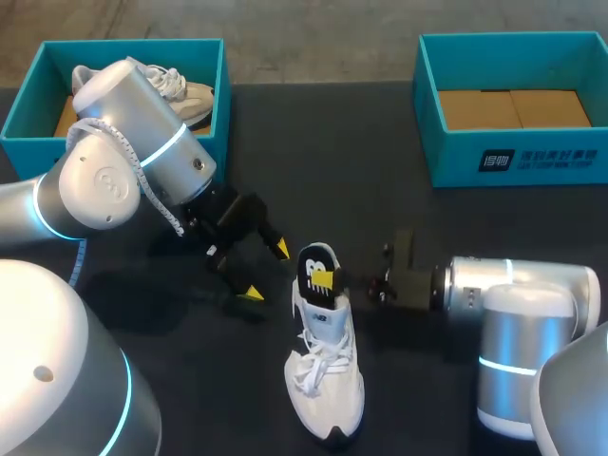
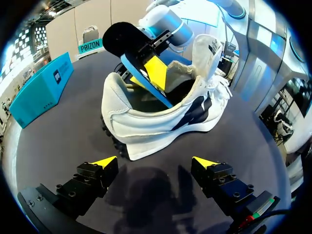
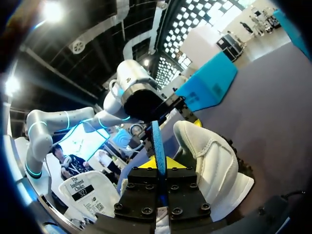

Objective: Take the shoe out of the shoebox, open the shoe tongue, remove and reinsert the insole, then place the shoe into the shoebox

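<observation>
A white shoe (image 1: 323,370) lies on the dark table, heel toward the boxes, laces loose. From its heel opening rises the insole (image 1: 316,269), black on top and blue underneath, with my right gripper (image 1: 328,282) shut on it. In the left wrist view the insole (image 2: 141,68) slants out of the shoe (image 2: 156,124), its lower end inside. My left gripper (image 1: 267,271) stands open just left of the heel, nothing between its fingers (image 2: 100,163). The right wrist view shows the insole's blue edge (image 3: 157,146) clamped in the right gripper (image 3: 159,168) beside the shoe's collar (image 3: 209,161).
A teal shoebox (image 1: 28,104) at the back left holds another pale shoe (image 1: 185,95). A second teal shoebox (image 1: 513,152) stands at the back right with only its cardboard floor showing. My left arm's elbow (image 1: 104,180) looms over the left side.
</observation>
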Motion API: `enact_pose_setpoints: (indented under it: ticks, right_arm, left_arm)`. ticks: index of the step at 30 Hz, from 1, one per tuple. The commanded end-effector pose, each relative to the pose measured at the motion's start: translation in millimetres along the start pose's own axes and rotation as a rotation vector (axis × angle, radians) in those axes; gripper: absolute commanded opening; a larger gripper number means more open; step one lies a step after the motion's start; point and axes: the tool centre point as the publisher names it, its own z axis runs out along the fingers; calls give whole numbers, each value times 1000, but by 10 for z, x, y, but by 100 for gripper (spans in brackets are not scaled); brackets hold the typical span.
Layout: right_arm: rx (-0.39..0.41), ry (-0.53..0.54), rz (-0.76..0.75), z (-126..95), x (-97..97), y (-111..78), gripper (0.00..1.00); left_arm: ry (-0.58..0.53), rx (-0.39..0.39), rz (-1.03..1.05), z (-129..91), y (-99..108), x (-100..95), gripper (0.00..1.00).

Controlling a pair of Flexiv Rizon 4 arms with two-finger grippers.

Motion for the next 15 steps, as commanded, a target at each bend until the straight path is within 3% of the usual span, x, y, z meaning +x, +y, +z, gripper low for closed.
enact_pose_setpoints:
  ticks: [1,15]
  right_arm:
    - [23,-21,20,33,40,-90,0]
    - [63,-59,63,17,114,-148,0]
  left_arm:
    - [-1,-4,0,10,-4,1,100]
    - [-1,-4,0,10,-4,1,100]
